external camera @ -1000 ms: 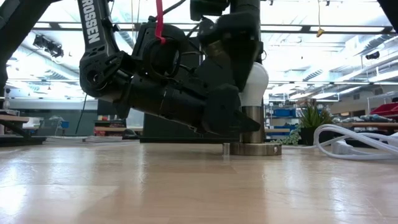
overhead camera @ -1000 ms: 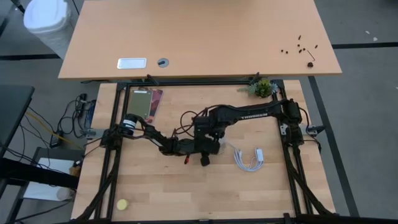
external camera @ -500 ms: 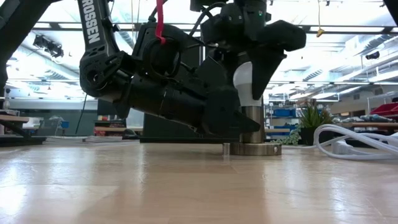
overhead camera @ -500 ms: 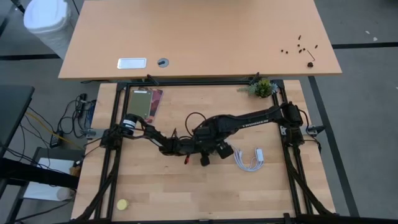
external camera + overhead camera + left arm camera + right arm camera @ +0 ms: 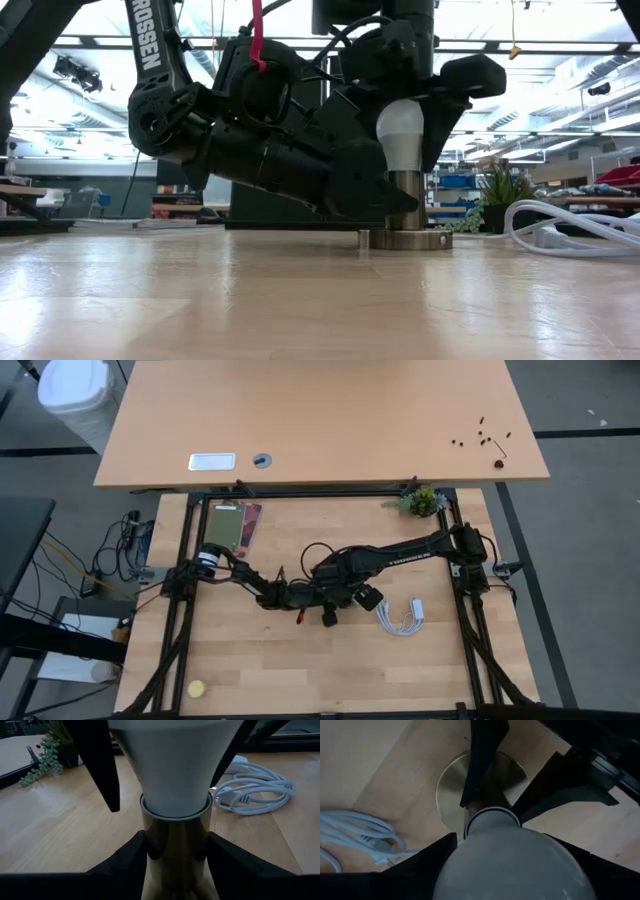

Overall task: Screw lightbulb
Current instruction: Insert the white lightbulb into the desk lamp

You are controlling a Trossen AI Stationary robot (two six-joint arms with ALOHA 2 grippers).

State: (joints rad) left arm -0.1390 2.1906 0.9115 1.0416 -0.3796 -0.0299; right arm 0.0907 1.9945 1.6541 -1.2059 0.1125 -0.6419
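My left gripper (image 5: 175, 870) clamps the metal socket stem (image 5: 176, 845) low at mid-table, holding it steady. The lightbulb (image 5: 400, 135) stands upright in that socket, long axis vertical, white and smooth. My right gripper (image 5: 405, 120) comes straight down over it, fingers (image 5: 425, 860) flanking the glass, closed around it to turn.

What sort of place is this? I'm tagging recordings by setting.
Probably a robotics lab or workshop: a framed wooden table, ceiling strip lights over an open hall, and shelving behind.
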